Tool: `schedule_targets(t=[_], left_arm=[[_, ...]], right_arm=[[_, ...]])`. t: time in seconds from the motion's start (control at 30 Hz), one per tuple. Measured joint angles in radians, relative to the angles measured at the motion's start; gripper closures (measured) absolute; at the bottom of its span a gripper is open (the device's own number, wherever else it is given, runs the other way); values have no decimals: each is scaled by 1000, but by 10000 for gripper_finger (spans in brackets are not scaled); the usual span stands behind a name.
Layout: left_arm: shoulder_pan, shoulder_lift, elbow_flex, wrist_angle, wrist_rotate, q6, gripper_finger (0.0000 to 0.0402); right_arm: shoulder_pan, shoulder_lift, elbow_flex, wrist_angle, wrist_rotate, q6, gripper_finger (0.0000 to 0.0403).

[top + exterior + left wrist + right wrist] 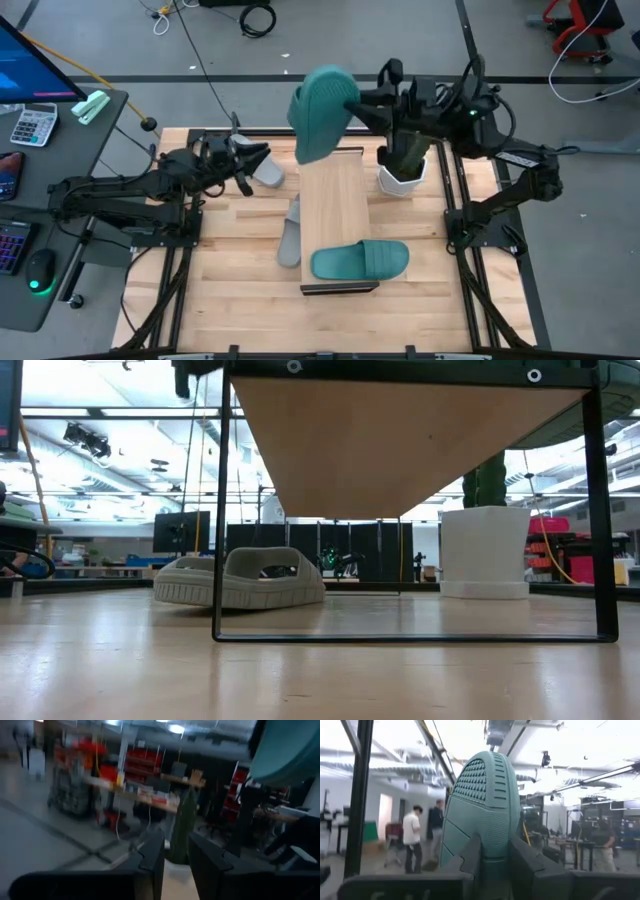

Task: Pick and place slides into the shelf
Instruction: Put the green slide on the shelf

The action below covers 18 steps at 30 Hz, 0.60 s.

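Observation:
The shelf (335,200), a light wood plank on a dark frame, runs from far to near down the table's middle. One teal slide (360,260) lies across its near end. My right gripper (358,100) is shut on a second teal slide (320,112), held high over the shelf's far end. One grey slide (270,175) lies sole down on the table left of the shelf's far end. Another grey slide (290,232) lies along the shelf's left side. My left gripper (260,157) hovers high above the far grey slide, open with a narrow gap (176,855) and nothing in it. My right gripper pinches one end of the teal slide (495,862) between its two fingers, coming from the table's right and slanting upward. The slide stands up beyond the fingers with its treaded sole (480,805) toward the wrist camera. It is lifted clear of the shelf and table.
A white pot with a green plant (405,170) stands at the shelf's far right, close under my right arm. A desk with a calculator (32,125) and a mouse (40,268) lies left of the table. People (412,842) stand in the room beyond.

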Motion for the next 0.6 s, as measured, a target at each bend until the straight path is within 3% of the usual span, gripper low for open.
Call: schedule_targets(t=[0.33,0.6], left_arm=[[0,0,0,220,-24,456,271],[0,2,0,248,88,476,233]], right_arm=[[-19,92,0,222,-14,75,335],[-61,127,0,341,-14,111,335]])
